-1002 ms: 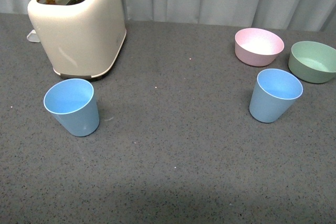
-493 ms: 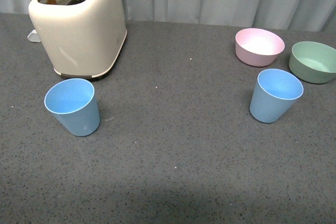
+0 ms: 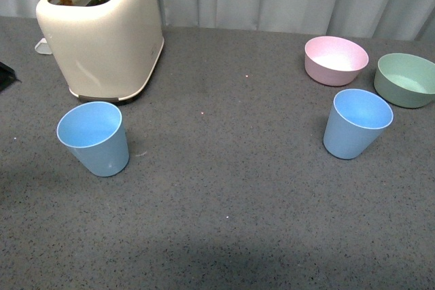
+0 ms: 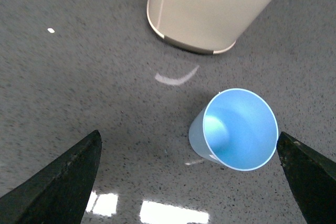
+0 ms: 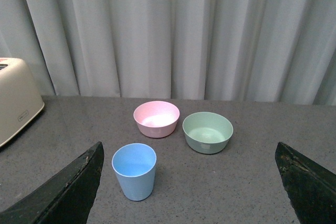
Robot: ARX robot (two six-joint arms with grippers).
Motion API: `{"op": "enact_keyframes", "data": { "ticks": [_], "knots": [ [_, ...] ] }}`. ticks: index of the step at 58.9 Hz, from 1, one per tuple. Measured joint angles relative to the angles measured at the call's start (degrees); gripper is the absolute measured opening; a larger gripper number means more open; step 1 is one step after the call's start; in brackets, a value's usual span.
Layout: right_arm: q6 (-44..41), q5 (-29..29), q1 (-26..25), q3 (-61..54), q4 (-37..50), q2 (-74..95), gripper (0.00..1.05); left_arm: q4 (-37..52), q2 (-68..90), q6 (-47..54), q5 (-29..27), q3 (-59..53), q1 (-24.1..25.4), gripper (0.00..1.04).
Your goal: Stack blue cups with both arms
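Lining up left gripper (image 4: 188, 135), fingers spread wide, with left cup (image 4: 234, 129) by toaster (image 4: 210, 9). I must centre cup between fingers first. Right gripper (image 5: 189, 145) spread too; right cup (image 5: 135, 171) ahead, near pink bowl (image 5: 156, 119).

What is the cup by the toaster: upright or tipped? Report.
Upright: the blue cup stands on its base, rim up, inside empty.

Even, soft light — sharp pictures, glare patches on the countertop (image 4: 157, 211).
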Motion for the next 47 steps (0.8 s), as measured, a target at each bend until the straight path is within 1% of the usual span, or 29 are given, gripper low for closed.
{"op": "enact_keyframes", "data": {
  "ticks": [8, 17, 22, 35, 45, 46, 47],
  "knots": [
    [0.0, 0.0, 0.0, 0.0, 0.0, 0.0, 0.95, -3.1, 8.7, -1.7, 1.4, 6.4, 0.4, 0.98],
    [0.0, 0.0, 0.0, 0.0, 0.0, 0.0, 0.95, -6.7, 14.5, -2.7, 2.2, 11.6, 0.2, 0.98],
    [0.0, 0.0, 0.0, 0.0, 0.0, 0.0, 0.95, -10.0, 17.7, -4.0, 1.7, 14.6, -0.2, 0.98],
    [0.0, 0.0, 0.0, 0.0, 0.0, 0.0, 0.95, -12.8, 23.0, -6.7, 3.0, 17.2, -0.8, 0.98],
    [0.0, 0.0, 0.0, 0.0, 0.0, 0.0, 0.95, -13.5, 26.7, -7.6, 2.8, 19.5, -1.0, 0.98],
    [0.0, 0.0, 0.0, 0.0, 0.0, 0.0, 0.95, -13.6, 27.1, -7.6, 2.5, 19.8, -1.0, 0.98],
    [0.0, 0.0, 0.0, 0.0, 0.0, 0.0, 0.95, -13.6, 27.5, -7.7, 2.4, 20.0, -1.1, 0.95]
  ]
}}
